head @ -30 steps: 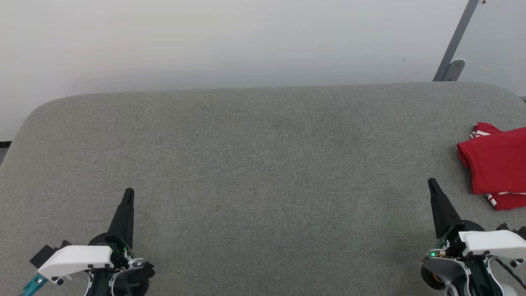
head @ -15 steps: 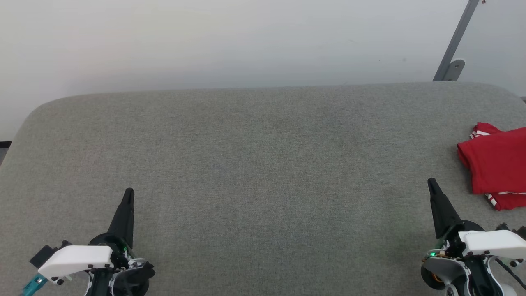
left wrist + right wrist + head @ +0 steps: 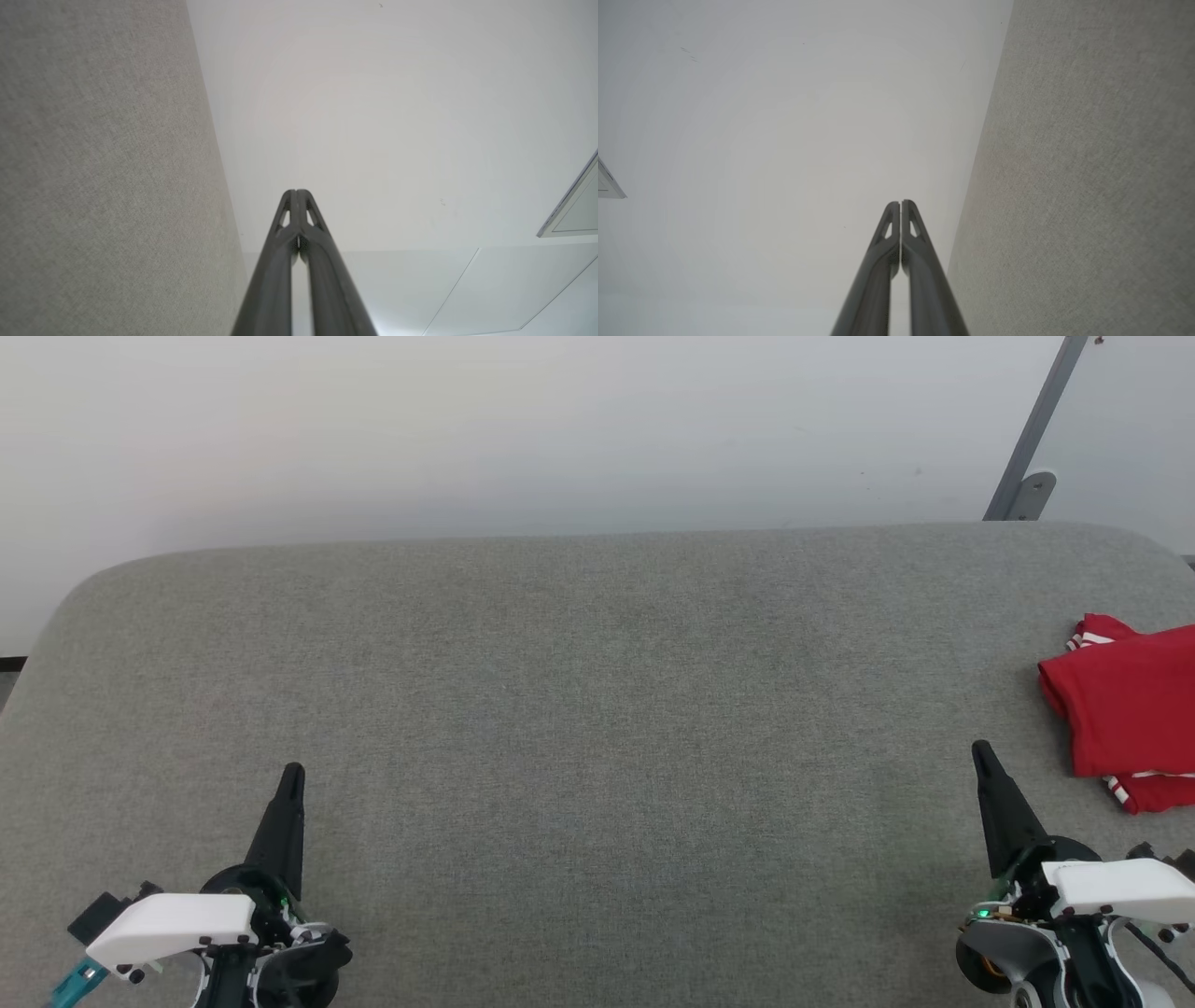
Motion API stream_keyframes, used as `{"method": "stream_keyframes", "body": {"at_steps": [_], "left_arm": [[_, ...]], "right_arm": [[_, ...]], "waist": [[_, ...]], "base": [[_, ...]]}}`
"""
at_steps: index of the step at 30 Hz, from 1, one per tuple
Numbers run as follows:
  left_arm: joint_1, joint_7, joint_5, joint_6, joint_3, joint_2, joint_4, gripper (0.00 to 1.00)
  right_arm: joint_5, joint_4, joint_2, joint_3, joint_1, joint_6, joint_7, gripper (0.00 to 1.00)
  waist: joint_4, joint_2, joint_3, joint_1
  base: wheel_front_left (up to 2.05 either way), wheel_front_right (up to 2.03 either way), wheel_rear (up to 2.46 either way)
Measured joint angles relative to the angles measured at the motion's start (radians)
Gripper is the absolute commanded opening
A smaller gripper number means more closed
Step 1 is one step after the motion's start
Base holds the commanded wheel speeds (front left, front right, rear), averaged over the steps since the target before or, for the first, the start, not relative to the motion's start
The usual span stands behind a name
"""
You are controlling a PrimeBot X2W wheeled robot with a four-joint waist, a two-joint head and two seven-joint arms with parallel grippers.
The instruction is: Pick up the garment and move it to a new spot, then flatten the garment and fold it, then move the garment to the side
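At far right of the frame, folded compactly on the grey table: the garment. Left gripper lower left, right gripper lower right, both pinched shut, empty. Probably finished: folded, set aside, nothing left.

Before us lies a wide table covered in grey woven fabric, its two far corners rounded. Behind its far edge we see a plain pale wall, evenly and softly lit. Past the far right corner a grey metal bar slants up the wall from a small bracket. By the table's left edge a dark strip runs low along the wall. In the left wrist view we make out thin seams between white panels and a grey-framed panel.
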Motion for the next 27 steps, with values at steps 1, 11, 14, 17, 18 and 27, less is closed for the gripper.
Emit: {"method": "stream_keyframes", "body": {"at_steps": [1,11,14,17,18,27], "left_arm": [[0.0,0.0,0.0,0.0,0.0,0.0,0.0,0.0],[0.0,0.003,0.002,0.0,0.002,-0.001,0.0,0.0],[0.0,0.003,0.002,0.0,0.002,-0.001,0.0,0.0],[0.0,0.003,0.002,0.0,0.002,-0.002,0.0,0.0],[0.0,0.003,0.002,0.0,0.002,-0.002,0.0,0.0],[0.0,0.003,0.003,0.0,0.003,-0.003,0.0,0.0]], "right_arm": [[0.0,0.0,0.0,0.0,0.0,0.0,0.0,0.0],[0.0,0.0,0.001,-0.001,0.0,0.0,0.0,0.0],[0.0,0.0,0.001,-0.001,0.0,0.0,0.0,0.0],[0.0,0.0,0.001,-0.001,0.0,0.0,0.0,0.0],[0.0,0.0,0.001,-0.001,0.0,0.0,0.0,0.0],[0.0,0.0,0.002,-0.001,0.0,0.0,0.0,0.0]], "waist": [[0.0,0.0,0.0,0.0],[0.0,0.0,0.0,0.0],[0.0,0.0,0.0,0.0],[0.0,0.0,0.0,0.0001],[0.0,0.0,0.0,0.0],[0.0,0.0,0.0,0.0]], "base": [[0.0,0.0,0.0],[0.0,0.0,0.0],[0.0,0.0,0.0],[0.0,0.0,0.0],[0.0,0.0,0.0],[0.0,0.0,0.0]]}}
